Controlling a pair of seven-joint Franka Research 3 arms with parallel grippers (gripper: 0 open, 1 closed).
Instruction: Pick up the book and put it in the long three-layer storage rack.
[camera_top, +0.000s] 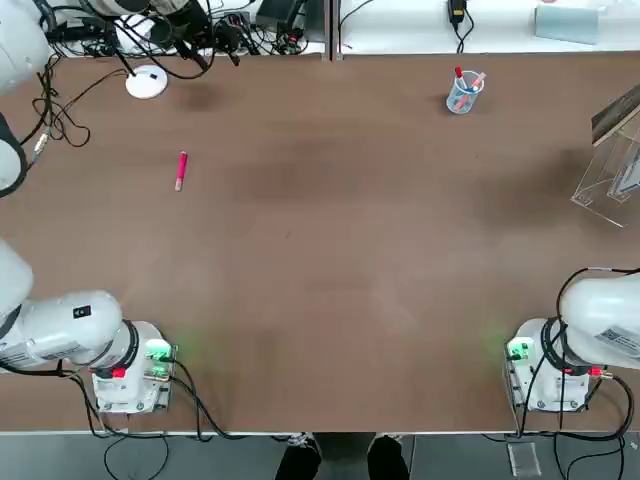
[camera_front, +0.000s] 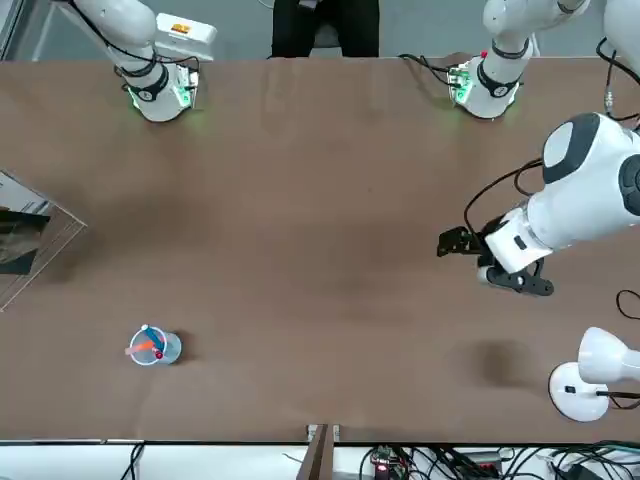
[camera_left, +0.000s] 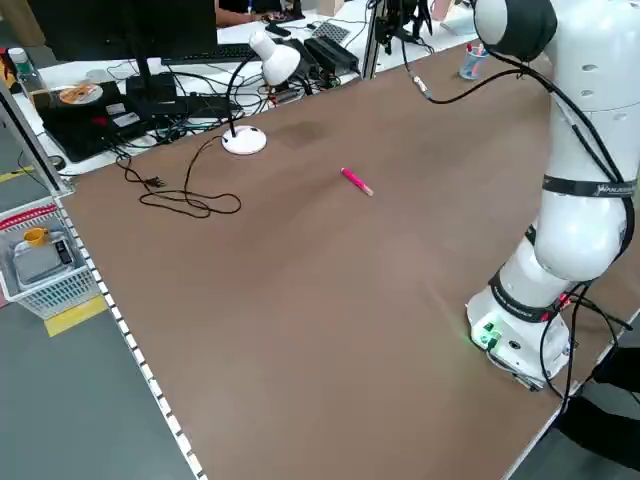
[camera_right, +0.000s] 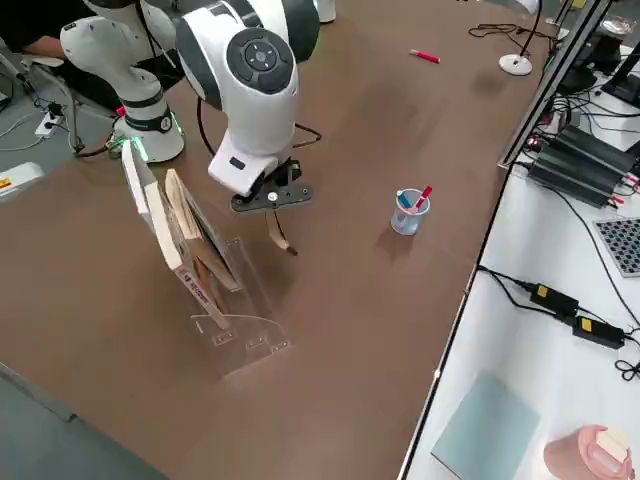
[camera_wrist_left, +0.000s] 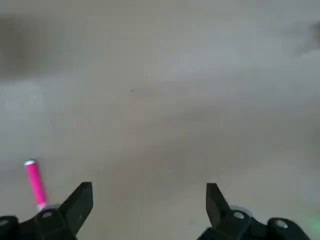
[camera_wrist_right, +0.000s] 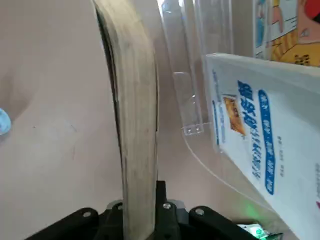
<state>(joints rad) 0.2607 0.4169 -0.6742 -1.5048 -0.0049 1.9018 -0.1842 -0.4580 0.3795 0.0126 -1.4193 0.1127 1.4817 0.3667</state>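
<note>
The right gripper (camera_wrist_right: 141, 216) is squeezed shut on the book (camera_wrist_right: 135, 125). It holds the book by one short end. The book sticks straight out past the fingers, and in the right side view it hangs down from the gripper toward the table (camera_right: 420, 330). From the right wrist view I see only its thin page edge, so the cover is hidden from me.

The long three-layer storage rack (camera_wrist_right: 195, 100) is just beside the book, on one of its flat sides. It does not touch the book as far as I can tell. The rack's clear panels lean at a slant. A white book with blue writing (camera_wrist_right: 250, 130) already leans in it, and there is more print behind that one.

So the thing to watch is the lean. The held book hangs nearly straight down from the gripper, but the slots in the rack tilt. I think the book has to go sideways toward the rack and tip to match that slant before it can slide in.

The right arm is the near one here. The left gripper (camera_wrist_left: 147, 200) is well apart from the rack, across the table. Its fingers are spread wide with nothing between them. It hangs over bare table, with a pink pen (camera_wrist_left: 34, 182) lying near one finger.
</note>
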